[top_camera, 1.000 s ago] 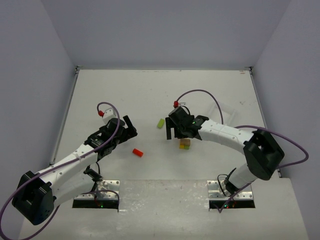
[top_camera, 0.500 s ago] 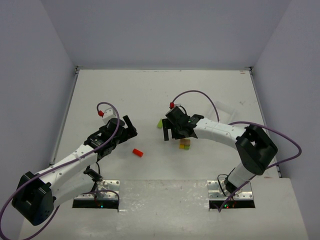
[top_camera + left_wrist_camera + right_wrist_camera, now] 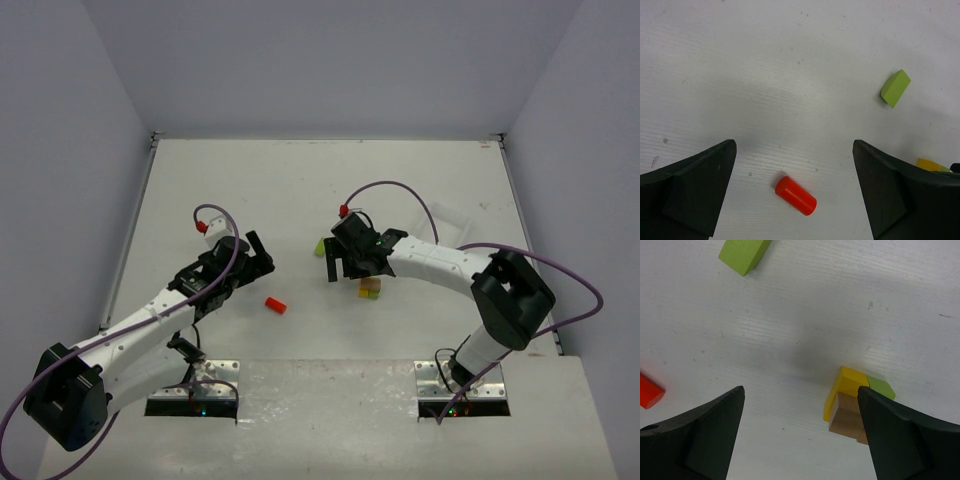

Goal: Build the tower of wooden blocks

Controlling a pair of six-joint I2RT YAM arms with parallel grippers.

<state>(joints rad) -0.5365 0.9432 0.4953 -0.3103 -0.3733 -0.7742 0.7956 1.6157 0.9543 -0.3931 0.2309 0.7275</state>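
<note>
Near the middle of the table (image 3: 250, 180), the right gripper (image 3: 338, 267) hangs with its jaws spread wide and nothing between them; its dark fingers (image 3: 700, 435) frame bare tabletop in the wrist view. Just beside the right-hand finger stands the tower (image 3: 370, 289), a tight cluster of at least four pieces: a yellow block (image 3: 844, 386), a tan block (image 3: 845, 416) touching it, a second tan block partly behind the finger, and a small green piece (image 3: 881, 388) against the yellow one; the finger hides part of the cluster, so the exact stacking order cannot be told. Beyond the gripper, on its far side, a loose lime green block (image 3: 744, 254) lies flat on the table, apart from the tower; a red cylinder (image 3: 275, 304) lies on its side between the two arms, well apart from the tower. The left gripper (image 3: 794, 145) is likewise spread and holds nothing; it hovers above the table with the red cylinder lying loose just below the gap between its fingers in the wrist view, touching neither.
</note>
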